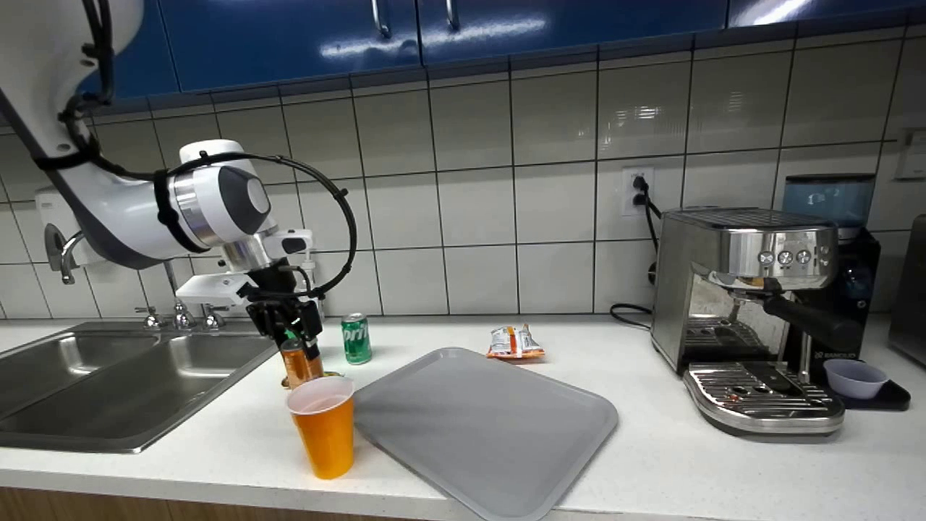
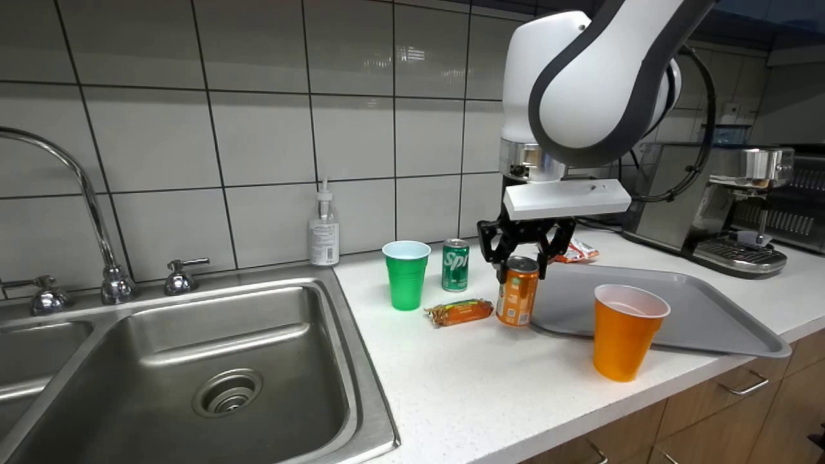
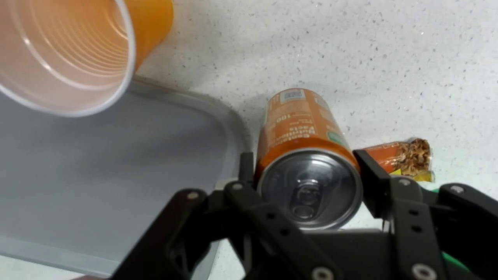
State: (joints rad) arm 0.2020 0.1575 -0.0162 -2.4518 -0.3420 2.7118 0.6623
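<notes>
My gripper (image 2: 522, 270) points down and is shut on the upper part of an orange soda can (image 2: 517, 299). In the wrist view its two fingers (image 3: 303, 163) flank the can (image 3: 301, 120), just below its silver lid. The can looks upright at the counter; whether its base touches is hard to tell. A wrapped snack bar (image 2: 461, 312) lies beside it and partly shows in the wrist view (image 3: 400, 157). A grey tray (image 1: 492, 427) lies on the can's other side. An orange cup (image 1: 324, 434) stands nearby, hiding the can's base (image 1: 298, 369) in that exterior view.
A green cup (image 2: 407, 280) and a green Sprite can (image 2: 455, 265) stand behind the snack bar. An orange-white packet (image 1: 515, 342) lies behind the tray. A metal sink (image 2: 258, 348) and a soap bottle (image 2: 324, 232) are to one side. A coffee machine (image 1: 745, 289) stands beyond the tray.
</notes>
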